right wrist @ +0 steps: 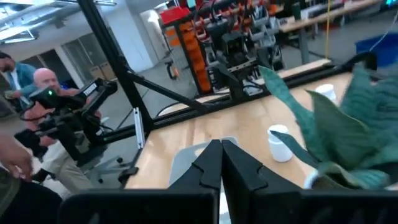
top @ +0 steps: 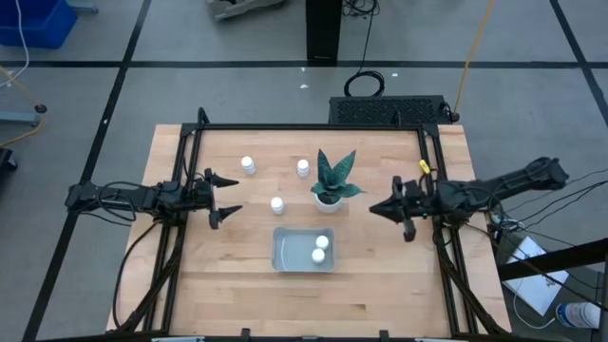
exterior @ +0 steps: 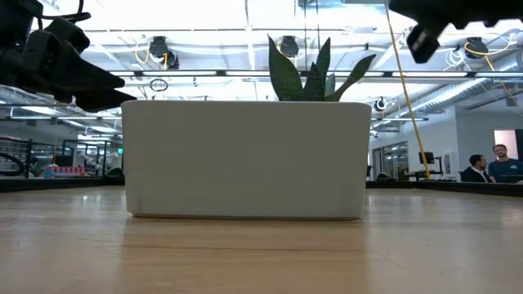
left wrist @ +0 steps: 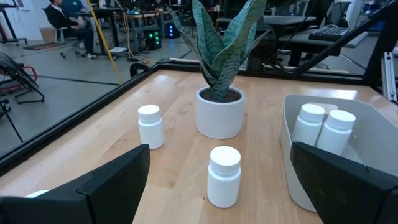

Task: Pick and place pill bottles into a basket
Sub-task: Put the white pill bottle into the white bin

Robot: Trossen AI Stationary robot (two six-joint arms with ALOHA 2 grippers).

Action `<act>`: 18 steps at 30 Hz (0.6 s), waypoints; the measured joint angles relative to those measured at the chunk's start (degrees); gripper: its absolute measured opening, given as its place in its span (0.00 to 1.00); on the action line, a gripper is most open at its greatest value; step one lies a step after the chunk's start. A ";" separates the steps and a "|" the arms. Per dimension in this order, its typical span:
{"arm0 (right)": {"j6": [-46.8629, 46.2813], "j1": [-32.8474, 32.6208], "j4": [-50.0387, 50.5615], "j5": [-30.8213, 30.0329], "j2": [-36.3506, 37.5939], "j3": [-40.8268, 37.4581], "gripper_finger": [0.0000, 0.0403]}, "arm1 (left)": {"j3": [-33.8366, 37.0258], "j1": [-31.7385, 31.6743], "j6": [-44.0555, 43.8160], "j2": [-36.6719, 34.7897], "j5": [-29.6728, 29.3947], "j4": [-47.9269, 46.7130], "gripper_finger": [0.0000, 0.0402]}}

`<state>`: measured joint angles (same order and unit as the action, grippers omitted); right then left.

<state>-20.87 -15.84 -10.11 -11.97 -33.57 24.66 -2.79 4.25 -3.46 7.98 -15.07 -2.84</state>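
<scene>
Done: you have two pill bottles (top: 319, 249) inside the basket (top: 287, 255), at its 3 o'clock end.
Left: three bottles (top: 277, 204) on the table, 10 to 12 o'clock of the basket, near the potted plant (top: 330, 180).
Left gripper (top: 225, 196): spread wide, empty, facing the nearest bottle.
Right gripper (top: 377, 209): fingers pressed together, empty, at the plant's 3 o'clock.
</scene>
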 joint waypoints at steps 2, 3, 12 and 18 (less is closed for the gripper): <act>1.05 0.00 0.03 0.03 3.64 -2.60 0.00 | 0.00 0.02 0.00 0.01 0.00 0.01 0.98; 1.38 0.00 0.04 0.19 5.41 -3.86 0.00 | 0.00 0.00 0.00 -0.01 0.00 0.01 0.98; 2.75 0.00 0.15 3.01 19.39 -12.61 0.00 | 0.00 0.02 0.00 -0.01 0.00 0.01 0.98; 3.72 -0.02 3.44 3.35 24.71 -15.57 0.00 | 0.00 0.02 0.00 -0.01 0.00 0.01 0.98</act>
<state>-17.15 -15.86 -6.67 -8.62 -8.86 9.09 -2.79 4.27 -3.46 7.97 -15.07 -2.83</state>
